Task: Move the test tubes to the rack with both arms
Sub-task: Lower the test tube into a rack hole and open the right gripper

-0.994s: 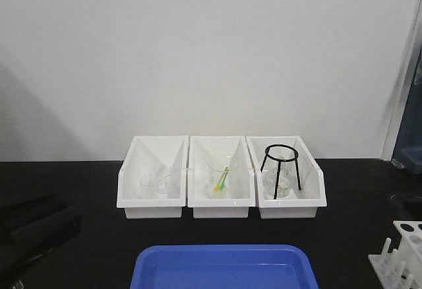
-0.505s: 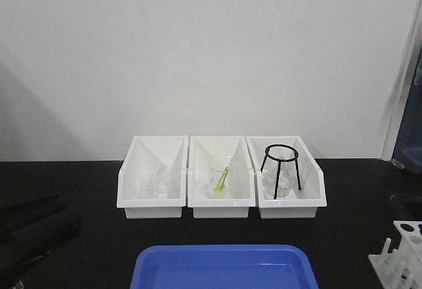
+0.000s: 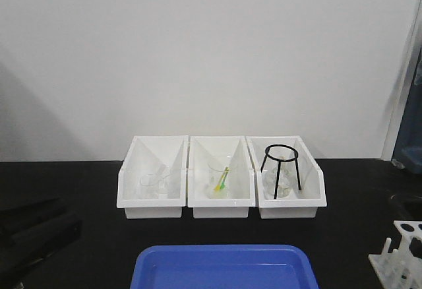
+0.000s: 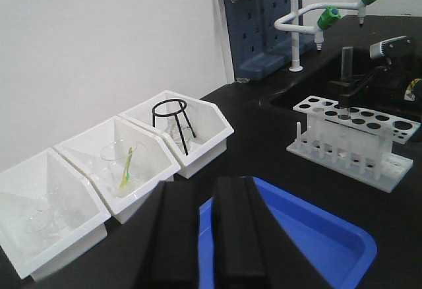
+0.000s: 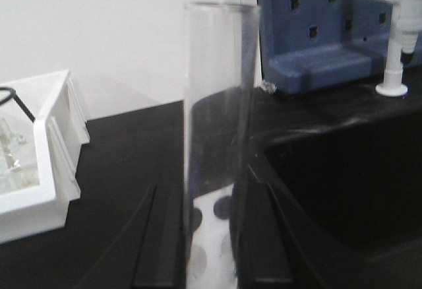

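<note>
In the right wrist view a clear test tube point(image 5: 214, 124) stands upright between the black fingers of my right gripper point(image 5: 212, 236), which is shut on it. Just beneath it lies the pierced white top plate of the rack point(image 5: 214, 256). From the left wrist view, the same tube point(image 4: 347, 61) hangs over the rack point(image 4: 356, 130) at the right, held by the right gripper point(image 4: 348, 94). My left gripper point(image 4: 206, 190) is low at the front, to the left of the blue tray, shut but for a narrow slit, with nothing in it. The front view shows only a corner of the rack point(image 3: 402, 253).
Three white bins point(image 3: 221, 206) stand in a row at the back; the right one holds a black tripod point(image 3: 281, 163) and the middle one a beaker point(image 3: 221, 177). A blue tray point(image 3: 224, 266) lies at the front. A sink point(image 5: 343, 183) and a white tap point(image 4: 316, 15) are beyond the rack.
The dark bulk of the left arm at the lower left of the front view has not moved. The bins, tray and rack have not moved.
</note>
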You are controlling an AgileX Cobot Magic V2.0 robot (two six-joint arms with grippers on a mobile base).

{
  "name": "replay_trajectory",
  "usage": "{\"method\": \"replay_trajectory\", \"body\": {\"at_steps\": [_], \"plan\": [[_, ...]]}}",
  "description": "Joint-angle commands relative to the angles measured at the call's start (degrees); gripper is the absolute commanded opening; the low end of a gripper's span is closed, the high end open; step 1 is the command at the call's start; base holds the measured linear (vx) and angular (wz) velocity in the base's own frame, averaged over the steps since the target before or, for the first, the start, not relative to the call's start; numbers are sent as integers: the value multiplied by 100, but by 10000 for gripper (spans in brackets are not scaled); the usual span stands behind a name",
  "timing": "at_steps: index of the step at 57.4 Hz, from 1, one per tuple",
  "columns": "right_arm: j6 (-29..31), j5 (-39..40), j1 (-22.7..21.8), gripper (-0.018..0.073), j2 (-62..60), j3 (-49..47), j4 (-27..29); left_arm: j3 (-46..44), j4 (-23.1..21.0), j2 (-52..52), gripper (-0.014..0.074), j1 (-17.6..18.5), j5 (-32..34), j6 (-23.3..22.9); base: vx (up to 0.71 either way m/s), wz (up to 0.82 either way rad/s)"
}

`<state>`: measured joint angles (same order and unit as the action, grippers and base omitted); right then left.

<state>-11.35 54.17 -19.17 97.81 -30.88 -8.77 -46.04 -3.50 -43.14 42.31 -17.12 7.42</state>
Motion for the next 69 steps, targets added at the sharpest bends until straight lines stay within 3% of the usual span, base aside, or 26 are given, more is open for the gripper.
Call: {"method": "replay_trajectory", "body": {"at_steps": [1, 38, 69], "plan": [[29, 516, -39, -4, -37, -139, 6, -200, -17, 22, 216, 46, 436, -19, 0, 0], [35, 1006, -39, 24, 751, -139, -38, -200, -17, 22, 216, 46, 446, -20, 0, 0], [54, 1077, -39, 392, 751, -139, -502, -200, -17, 22, 216, 46, 446, -20, 0, 0]]}}
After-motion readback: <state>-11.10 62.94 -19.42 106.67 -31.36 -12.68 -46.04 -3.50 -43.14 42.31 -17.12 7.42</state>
